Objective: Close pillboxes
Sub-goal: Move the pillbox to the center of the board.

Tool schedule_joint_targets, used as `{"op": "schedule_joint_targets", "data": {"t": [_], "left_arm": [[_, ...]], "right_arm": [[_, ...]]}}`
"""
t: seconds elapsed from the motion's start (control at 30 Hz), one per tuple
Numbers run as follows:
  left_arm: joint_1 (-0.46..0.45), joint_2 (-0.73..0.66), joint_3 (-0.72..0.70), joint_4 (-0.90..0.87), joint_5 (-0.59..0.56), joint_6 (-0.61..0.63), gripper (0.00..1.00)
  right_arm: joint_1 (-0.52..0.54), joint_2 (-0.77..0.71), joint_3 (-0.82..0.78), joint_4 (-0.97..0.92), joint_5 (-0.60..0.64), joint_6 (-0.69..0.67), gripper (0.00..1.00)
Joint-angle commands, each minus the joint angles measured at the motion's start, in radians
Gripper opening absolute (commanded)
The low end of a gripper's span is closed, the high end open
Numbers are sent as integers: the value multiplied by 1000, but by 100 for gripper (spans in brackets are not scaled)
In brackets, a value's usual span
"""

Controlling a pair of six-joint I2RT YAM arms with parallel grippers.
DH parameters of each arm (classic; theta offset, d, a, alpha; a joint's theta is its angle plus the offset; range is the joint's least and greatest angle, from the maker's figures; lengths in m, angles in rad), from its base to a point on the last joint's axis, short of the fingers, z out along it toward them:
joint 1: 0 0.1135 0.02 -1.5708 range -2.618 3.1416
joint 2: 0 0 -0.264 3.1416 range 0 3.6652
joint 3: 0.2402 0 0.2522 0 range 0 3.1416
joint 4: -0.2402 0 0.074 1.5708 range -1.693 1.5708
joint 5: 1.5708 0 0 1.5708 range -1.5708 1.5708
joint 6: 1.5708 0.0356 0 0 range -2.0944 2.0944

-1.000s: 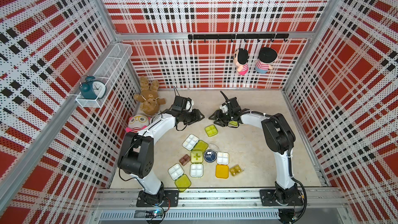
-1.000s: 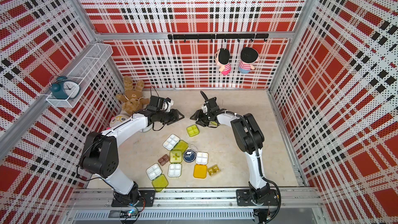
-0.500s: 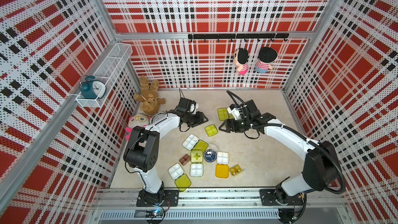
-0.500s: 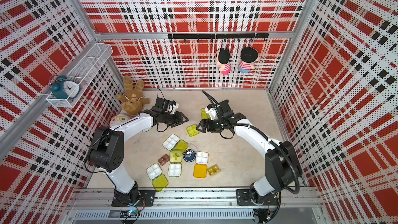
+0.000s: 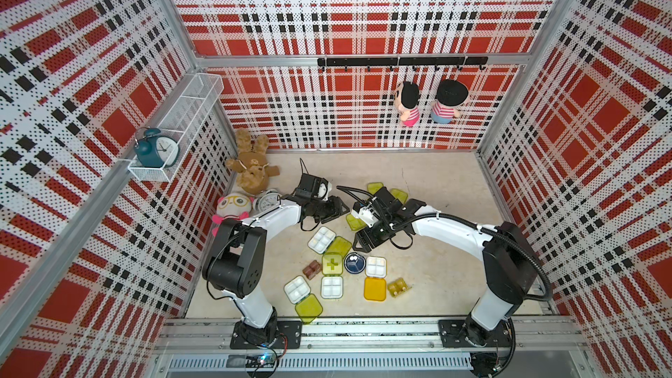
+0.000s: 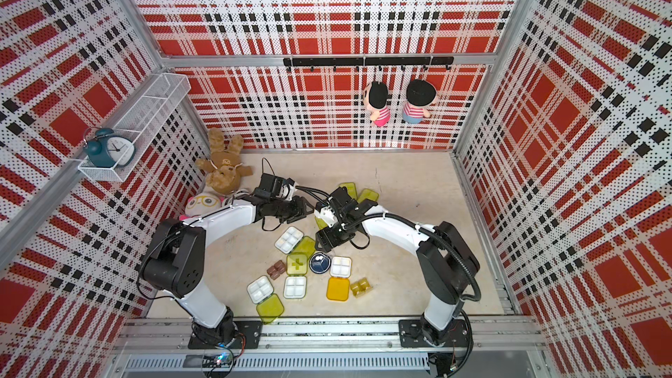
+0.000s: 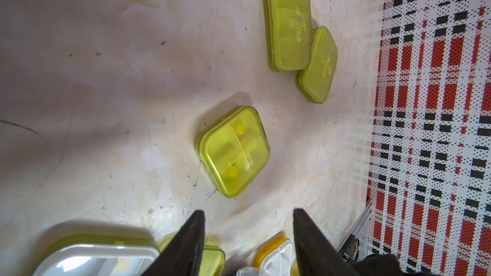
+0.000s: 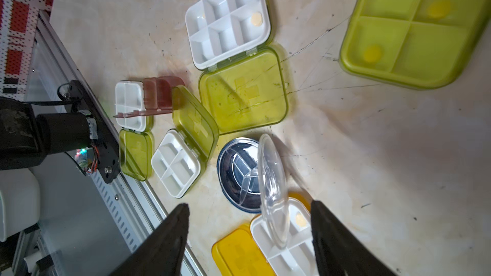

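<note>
Clearly the right gripper (image 8: 249,204) is nearer: jaws apart, empty, it points at the round navy pillbox (image 8: 233,165) just ahead among other boxes (image 8: 228,17), its clear lid (image 8: 272,189) standing upright. The left gripper (image 7: 248,211), also apart and empty, faces a closed lime box (image 7: 233,152).

A raised plus sign is showing on the closed lime pillbox (image 7: 233,152) and on the orange lid (image 8: 239,254). No words are showing; the alarm clock (image 5: 160,147) numerals are appearing too small to read.

Bright even light; soft shadows; wrist views blurred near edges.
</note>
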Motion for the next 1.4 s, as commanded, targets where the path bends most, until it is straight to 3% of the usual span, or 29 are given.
{"op": "schedule_joint_targets", "data": {"t": [0.0, 0.53, 0.83, 1.2, 1.37], "left_arm": [[7, -39, -16, 27, -7, -2, 56], [2, -51, -56, 38, 2, -11, 56], [-9, -54, -57, 50, -5, -24, 57], [-42, -36, -42, 57, -20, -38, 57], [-71, -23, -25, 60, -39, -51, 57]], "right_arm": [[13, 20, 10, -24, 42, -41, 69], [73, 34, 26, -70, 241, -9, 30], [79, -21, 9, -76, 331, 8, 15], [79, -80, -19, -68, 386, 28, 0], [78, -110, -36, -81, 453, 50, 0]]}}
